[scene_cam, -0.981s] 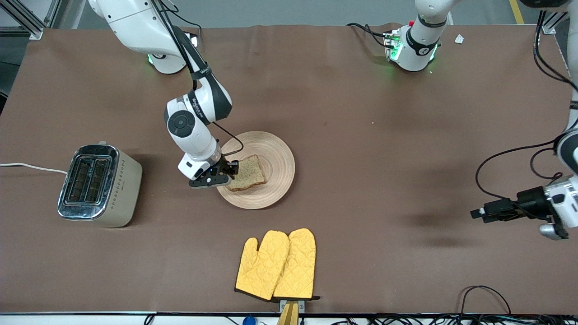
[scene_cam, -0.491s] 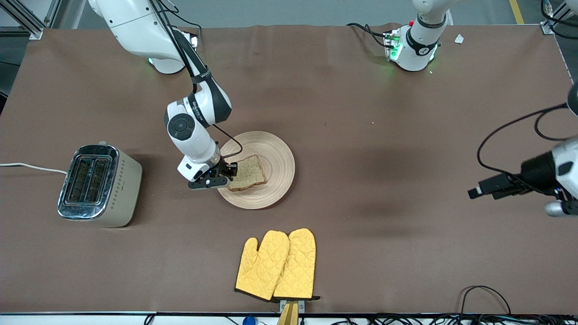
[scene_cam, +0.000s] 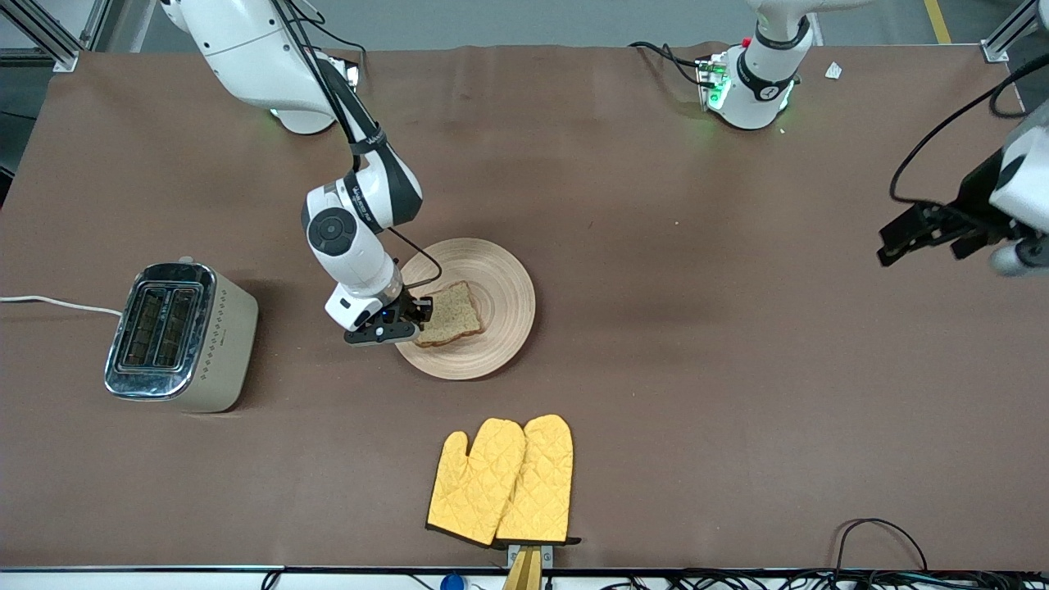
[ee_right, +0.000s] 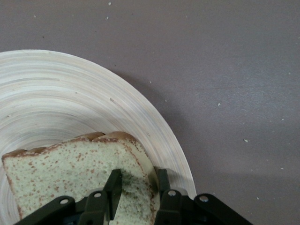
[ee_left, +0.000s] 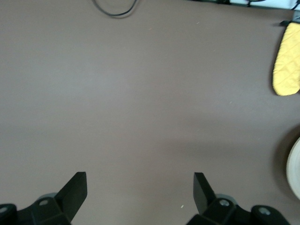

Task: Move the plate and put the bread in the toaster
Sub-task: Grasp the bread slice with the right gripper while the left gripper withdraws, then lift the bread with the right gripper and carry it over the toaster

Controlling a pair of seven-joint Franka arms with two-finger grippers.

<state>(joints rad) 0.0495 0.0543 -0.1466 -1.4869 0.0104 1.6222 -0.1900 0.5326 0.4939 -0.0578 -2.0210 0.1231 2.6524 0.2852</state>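
The light wooden plate (scene_cam: 492, 279) lies mid-table. The brown speckled bread (scene_cam: 451, 315) is on it at the rim toward the right arm's end. My right gripper (scene_cam: 418, 318) is closing on the bread's edge; in the right wrist view the gripper (ee_right: 138, 185) straddles the slice (ee_right: 65, 173) over the plate's rim (ee_right: 154, 122), and the slice's edge looks slightly raised. The beige toaster (scene_cam: 176, 336) with chrome top stands at the right arm's end of the table, slots up. My left gripper (scene_cam: 901, 238) is open and empty, high over the left arm's end; it is wide open in the left wrist view (ee_left: 139, 187).
A pair of yellow oven mitts (scene_cam: 504, 479) lies nearer to the front camera than the plate; one mitt (ee_left: 287, 61) and the plate's edge (ee_left: 294, 166) show in the left wrist view. The toaster's white cord (scene_cam: 49, 303) runs off the table's end.
My left arm has risen and swung away toward its base end. My right gripper, on the bread's edge, has closed slightly. Plate and toaster have not moved.
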